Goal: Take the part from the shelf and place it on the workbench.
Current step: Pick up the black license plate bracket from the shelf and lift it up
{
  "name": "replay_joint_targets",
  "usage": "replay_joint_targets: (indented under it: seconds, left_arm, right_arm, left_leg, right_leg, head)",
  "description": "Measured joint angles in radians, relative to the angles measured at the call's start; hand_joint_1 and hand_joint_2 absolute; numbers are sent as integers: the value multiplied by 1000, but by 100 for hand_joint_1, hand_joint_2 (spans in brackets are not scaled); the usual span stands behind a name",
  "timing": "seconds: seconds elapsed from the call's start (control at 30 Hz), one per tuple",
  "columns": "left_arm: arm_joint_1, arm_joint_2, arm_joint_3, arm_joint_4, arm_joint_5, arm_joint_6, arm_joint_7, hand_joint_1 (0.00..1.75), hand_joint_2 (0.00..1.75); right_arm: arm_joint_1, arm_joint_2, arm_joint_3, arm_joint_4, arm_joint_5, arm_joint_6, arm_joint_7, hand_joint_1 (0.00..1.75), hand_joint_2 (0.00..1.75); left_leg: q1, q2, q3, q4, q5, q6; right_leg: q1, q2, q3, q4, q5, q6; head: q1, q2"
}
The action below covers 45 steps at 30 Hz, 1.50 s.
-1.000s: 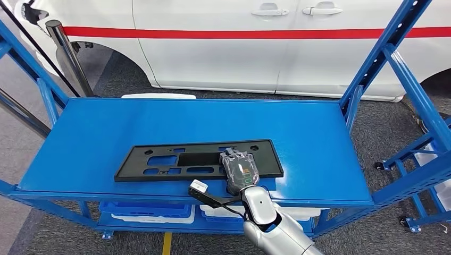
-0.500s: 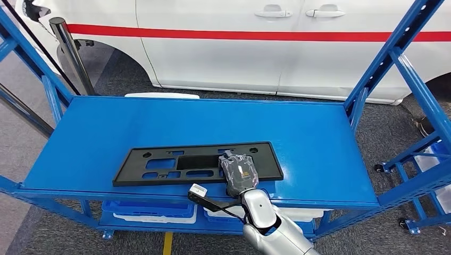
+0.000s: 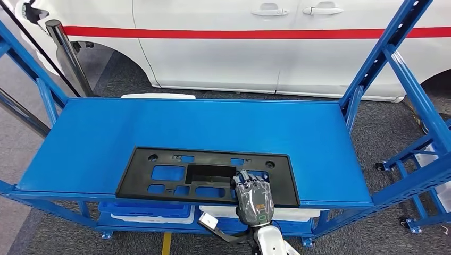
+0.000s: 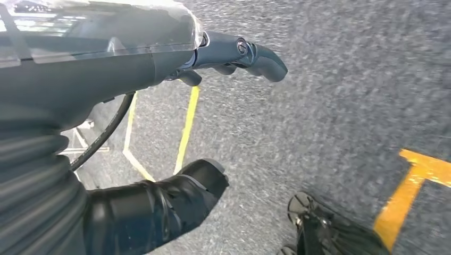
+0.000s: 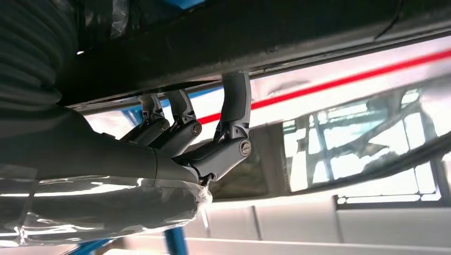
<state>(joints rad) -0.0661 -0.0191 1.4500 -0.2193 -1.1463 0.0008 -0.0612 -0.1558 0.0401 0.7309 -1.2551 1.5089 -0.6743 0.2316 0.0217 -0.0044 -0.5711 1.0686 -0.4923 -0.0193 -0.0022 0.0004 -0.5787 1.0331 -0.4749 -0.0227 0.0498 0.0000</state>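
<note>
part (image 3: 207,176): flat black panel with cutouts, lifted off the blue shelf (image 3: 106,133) at 6 o'clock of the deck, long side along the front edge, near edge at or just over that edge
right hand (image 3: 255,201): at 5 o'clock of the part, back of hand up, fingers (image 5: 232,114) hooked over the part's near edge and clamped on it in the right wrist view
left hand (image 4: 159,69): hanging over grey floor (image 4: 345,79), fingers slightly curled, apart from thumb, nothing in them
shelf: blue uprights at 9 and 3 o'clock; blue and white bins (image 3: 143,212) on the tier below
background: white car (image 3: 266,48) with red stripe at 12 o'clock, behind the shelf
floor: yellow tape lines (image 4: 186,127) under left hand
</note>
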Motion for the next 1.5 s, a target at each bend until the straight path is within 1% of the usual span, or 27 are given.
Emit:
replay_joint_targets:
  seconds: [0.03, 0.17, 0.23, 0.3, 0.33, 0.37, 0.4, 0.47, 0.53, 0.67, 0.7, 0.77, 0.83, 0.87, 0.9, 1.0, 1.07, 1.13, 1.17, 1.2, 1.23, 1.3, 1.33, 1.37, 1.4, 1.43, 1.5]
  left_arm:
    - [-2, 0, 0, 0, 1, 0, 1, 0, 175]
    - [-4, -2, 1, 0, 2, -2, 12, 0, 175]
    - [-4, -3, 3, 0, 4, -9, 22, 0, 175]
    - [-5, -3, 4, 0, 4, -19, 33, 0, 175]
    - [-5, -3, 5, 0, 3, -24, 38, 0, 175]
    - [-5, -3, 5, 0, 1, -28, 44, 0, 175]
    - [-5, -3, 5, 0, -1, -32, 50, 0, 175]
    - [-5, -4, 5, 0, -8, -44, 58, 0, 175]
    - [-7, -6, 5, 0, -13, -55, 62, 0, 175]
    - [-8, -9, 4, 0, -19, -63, 63, 0, 175]
    - [-8, -9, 4, 0, -19, -63, 63, 0, 175]
    - [-8, -10, 4, 0, -19, -64, 64, 0, 175]
    - [-9, -10, 4, 0, -19, -64, 64, 0, 175]
    - [-9, -10, 4, 0, -20, -64, 64, 0, 175]
    - [-9, -10, 4, 0, -20, -64, 65, 0, 175]
    - [-12, -9, 0, 0, -27, -65, 69, 0, 175]
    - [-15, -9, -3, 0, -31, -66, 72, 0, 175]
    - [-14, -10, -4, 0, -33, -69, 74, 0, 175]
    - [-15, -10, -5, 0, -33, -71, 75, 0, 175]
    - [-16, -10, -6, 0, -34, -73, 76, 0, 175]
    - [-17, -10, -6, 0, -34, -74, 77, 0, 175]
    - [-18, -11, -7, 0, -35, -77, 77, 0, 175]
    - [-18, -11, -7, 0, -35, -78, 77, 0, 175]
    - [-17, -11, -7, 0, -35, -78, 77, 0, 175]
    - [-17, -11, -7, 0, -35, -78, 77, 0, 175]
    - [-17, -11, -7, 0, -35, -78, 77, 0, 175]
    - [-17, -11, -7, 0, -34, -78, 76, 0, 175]
  right_arm:
    - [16, 0, -14, -18, 8, -4, -2, 175, 175]
    - [56, -2, -54, -71, 34, -6, -9, 175, 175]
    - [68, -8, -68, -121, 50, -8, -21, 175, 175]
    - [79, -18, -81, -184, 56, -9, -49, 175, 175]
    - [86, -23, -88, -212, 56, -10, -69, 175, 175]
    - [94, -27, -98, -237, 57, -10, -91, 175, 175]
    - [102, -30, -110, -259, 57, -10, -115, 175, 175]
    - [117, -32, -139, -296, 57, -10, -160, 175, 175]
    - [129, -33, -170, -325, 58, -10, -192, 175, 175]
    - [152, -33, -225, -361, 58, -10, -231, 175, 175]
    - [155, -33, -234, -367, 58, -10, -238, 175, 175]
    - [161, -32, -245, -377, 59, -11, -251, 175, 175]
    - [168, -32, -253, -381, 59, -11, -257, 175, 175]
    - [171, -32, -256, -382, 59, -11, -259, 175, 175]
    - [174, -32, -258, -384, 59, -11, -259, 175, 175]
    - [183, -28, -261, -391, 59, -11, -262, 175, 175]
    - [186, -22, -261, -393, 60, -11, -263, 175, 175]
    - [189, -17, -260, -393, 61, -11, -258, 175, 175]
    - [191, -14, -258, -393, 62, -11, -254, 175, 175]
    - [193, -13, -255, -393, 62, -11, -247, 175, 175]
    - [194, -11, -250, -393, 61, -11, -240, 175, 175]
    - [195, -8, -235, -392, 42, -11, -236, 175, 175]
    - [195, -7, -226, -390, 12, -11, -249, 175, 175]
    - [195, -6, -216, -387, -35, -11, -274, 175, 175]
    - [196, -4, -206, -382, -96, -11, -313, 175, 175]
    - [196, -3, -197, -376, -161, -11, -356, 175, 175]
    - [195, 2, -180, -361, -281, -11, -432, 175, 175]
  left_leg:
    - [-2, -1, 12, -30, 5, 4]
    - [-2, 1, 13, -43, 11, 29]
    - [-1, 5, 11, -47, 19, 43]
    - [-4, 6, 5, -46, 24, 50]
    - [-4, 7, 2, -46, 25, 51]
    - [-5, 7, 1, -45, 25, 52]
    - [-5, 7, 0, -44, 26, 52]
    - [-6, 6, -1, -41, 27, 50]
    - [-9, 4, -6, -37, 31, 43]
    - [-9, 3, -20, -31, 31, 18]
    - [-9, 3, -29, -12, 9, 14]
    - [-7, 3, -61, 81, -71, 8]
    - [-7, 3, -89, 195, -141, 3]
    - [-7, 3, -84, 217, -151, 2]
    - [-6, 3, -60, 201, -144, 1]
    - [-8, 2, 74, 2, -86, 5]
    - [-13, -1, 107, -63, -69, 16]
    - [-16, -2, 98, -60, -52, 28]
    - [-15, 0, 91, -61, -41, 35]
    - [-14, 3, 81, -63, -29, 43]
    - [-12, 6, 69, -65, -16, 50]
    - [-14, 10, 42, -64, 6, 59]
    - [-15, 12, 28, -62, 18, 61]
    - [-16, 13, 12, -60, 29, 60]
    - [-17, 13, -6, -57, 40, 59]
    - [-18, 14, -22, -54, 49, 57]
    - [-19, 13, -47, -46, 65, 51]
  right_leg:
    - [2, 2, -3, 3, -1, 5]
    - [1, 5, -11, 15, -9, 25]
    - [-2, 4, -41, 91, -65, 34]
    - [-3, 4, -95, 223, -135, 39]
    - [-3, 4, -114, 273, -153, 41]
    - [-4, 4, -117, 288, -150, 41]
    - [-4, 4, -100, 263, -129, 39]
    - [-3, 4, -26, 128, -64, 33]
    - [1, 5, 25, 20, -29, 26]
    - [1, 3, 19, -5, -7, 7]
    - [-2, 1, 14, -10, 2, -1]
    - [-3, -1, -4, -13, 19, -11]
    - [-1, -4, -28, -7, 33, -12]
    - [-1, -4, -41, -4, 40, -11]
    - [-1, -5, -54, 1, 46, -9]
    - [-2, -4, -85, 15, 66, 2]
    - [-1, -4, -91, 18, 80, 14]
    - [-1, -4, -93, 12, 96, 26]
    - [-2, -2, -97, 15, 92, 31]
    - [-4, -1, -104, 27, 71, 35]
    - [-5, 0, -117, 59, 30, 40]
    - [-7, 0, -146, 172, -77, 46]
    - [-8, 0, -155, 236, -112, 49]
    - [-9, 0, -155, 280, -121, 51]
    - [-9, 0, -138, 294, -108, 50]
    - [-10, 0, -104, 273, -83, 48]
    - [-8, 1, 6, 144, -53, 39]
  head:
    - [0, 0]
    - [0, 0]
    - [1, 0]
    - [0, 0]
    - [1, 0]
    - [0, 0]
    - [1, 0]
    - [1, 0]
    - [0, 0]
    - [0, 0]
    - [0, 0]
    - [-1, 0]
    - [-2, 0]
    - [-2, 0]
    - [-2, 0]
    - [-1, 0]
    - [0, 0]
    - [0, 0]
    - [0, 0]
    - [1, 0]
    - [1, 0]
    - [1, 0]
    - [1, 0]
    - [1, 0]
    - [1, 0]
    - [1, 0]
    - [1, 0]
